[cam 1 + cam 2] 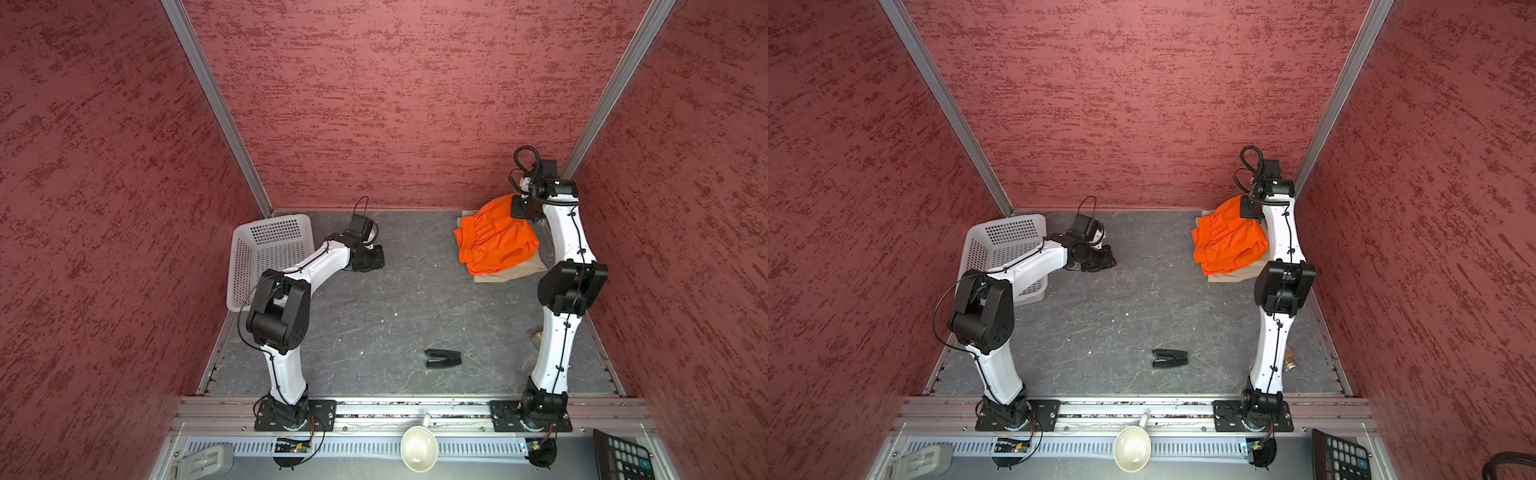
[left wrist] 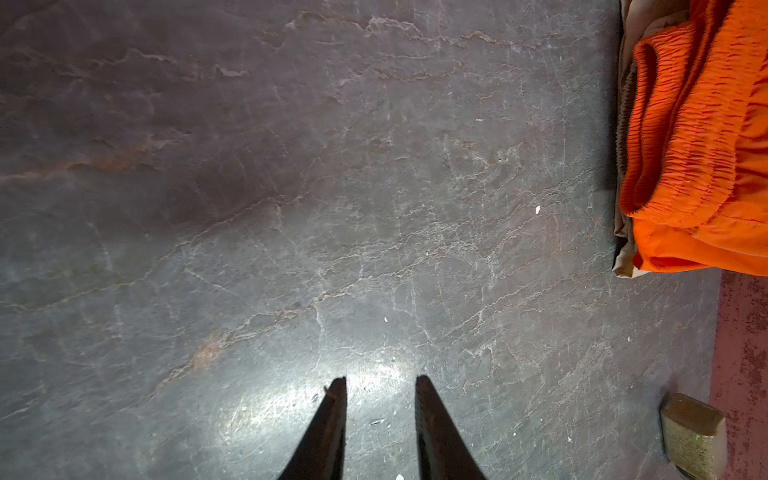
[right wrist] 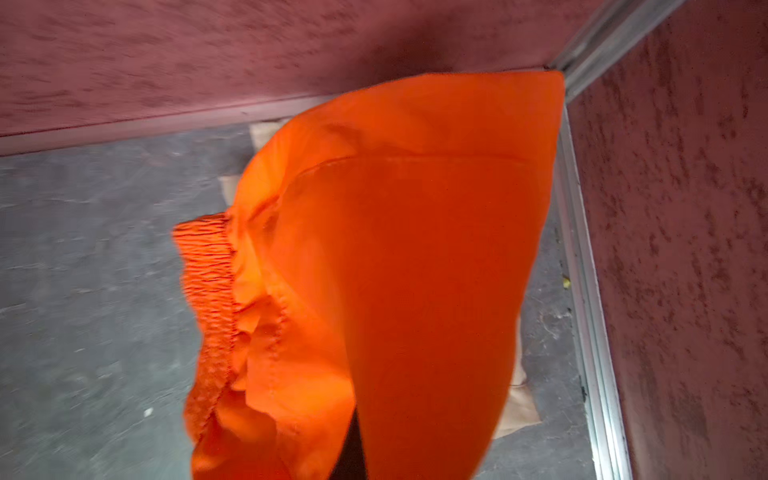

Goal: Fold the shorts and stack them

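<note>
- Orange shorts [image 1: 494,241]: thin, smooth matt cloth, the elastic waist tightly puckered.
- Beige shorts [image 1: 507,275]: matt cloth.
- Counter [image 2: 291,208]: dark, stone-look surface, veined, faintly glossy under light.
- Basket [image 1: 266,249]: white perforated plastic, smooth.
- Walls [image 1: 374,104]: rough, mottled red finish.

1. Counted two pairs in all: orange shorts [image 1: 494,239] and beige shorts [image 1: 511,274].
2. Counted two robot arms: left arm [image 1: 286,365] and right arm [image 1: 557,345].
3. Found one white perforated basket [image 1: 266,249].
4. Found one black forked object [image 1: 442,358] on the surface [image 1: 374,311].
5. Noted one white cup [image 1: 419,449] and one dark calculator [image 1: 621,457] at the near edge.
6. Spotted one small clear container with brownish contents.
</note>
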Tool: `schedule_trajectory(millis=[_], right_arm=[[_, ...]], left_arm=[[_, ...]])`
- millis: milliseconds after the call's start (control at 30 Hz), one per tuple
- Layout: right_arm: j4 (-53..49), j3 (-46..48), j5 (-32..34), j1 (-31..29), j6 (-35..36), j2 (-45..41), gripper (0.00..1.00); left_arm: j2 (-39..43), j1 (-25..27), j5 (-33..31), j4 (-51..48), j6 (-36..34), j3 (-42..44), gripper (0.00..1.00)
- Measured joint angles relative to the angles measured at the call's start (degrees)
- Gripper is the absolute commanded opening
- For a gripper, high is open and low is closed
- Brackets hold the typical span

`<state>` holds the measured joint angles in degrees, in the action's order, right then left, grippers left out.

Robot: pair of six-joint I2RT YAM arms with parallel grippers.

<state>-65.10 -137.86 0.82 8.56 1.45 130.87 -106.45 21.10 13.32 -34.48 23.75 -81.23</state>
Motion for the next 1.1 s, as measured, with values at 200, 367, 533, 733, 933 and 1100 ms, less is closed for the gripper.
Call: schedule_trajectory(millis=[200,367,533,733,933,1100], right_arm=[[3.41,1.49,5.60,3.98,-2.97,7.74,0.66],[5.57,2.97,8.22,5.40,-4.66,5.77,0.99],[15.17,21.27,7.26,5.25,-5.92,-9.68,0.99],[38.58,57.16,3.96,4.94,-9.29,-39.80,0.99],[53.70,83.97,3.10,4.94,-12.07,-57.35,0.99],[62.95,100.39,0.83,4.98,-12.90,-62.40,0.99]], left_arm=[[2.73,-0.48,-1.53,-0.66,0.94,0.02,0.42],[5.84,-1.88,-2.47,-0.13,2.01,1.51,0.56],[9.94,-2.60,-5.81,2.91,2.05,6.25,0.73],[21.03,-2.62,-14.23,9.55,-1.01,18.25,1.00],[39.28,-3.17,-26.56,22.53,-8.04,35.17,1.00],[48.68,-6.64,-34.01,34.91,-14.86,48.43,1.00]])
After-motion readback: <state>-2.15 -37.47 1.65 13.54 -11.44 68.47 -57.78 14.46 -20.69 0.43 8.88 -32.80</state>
